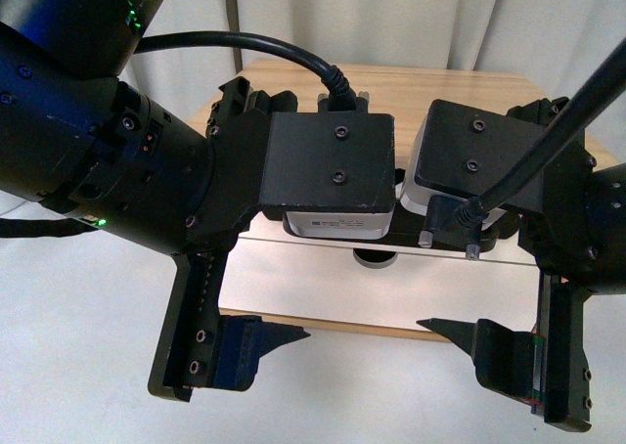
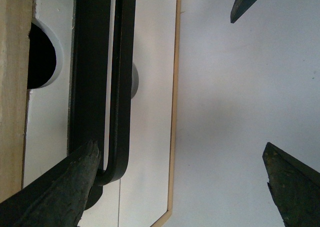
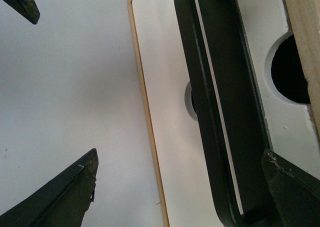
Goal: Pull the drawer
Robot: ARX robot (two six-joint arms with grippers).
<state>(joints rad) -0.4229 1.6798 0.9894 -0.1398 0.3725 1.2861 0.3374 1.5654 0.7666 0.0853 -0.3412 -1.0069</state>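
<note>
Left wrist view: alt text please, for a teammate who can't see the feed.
The open left end effector brackets the curved end of the black bar handle on the drawer: one finger beside the bar, the other out over pale floor. The drawer's white front shows a dark semicircular notch by its wooden edge.

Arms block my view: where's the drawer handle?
Wrist views show the black bar handle on the drawer front beside its notch, left claw and right claw at opposite ends.
</note>
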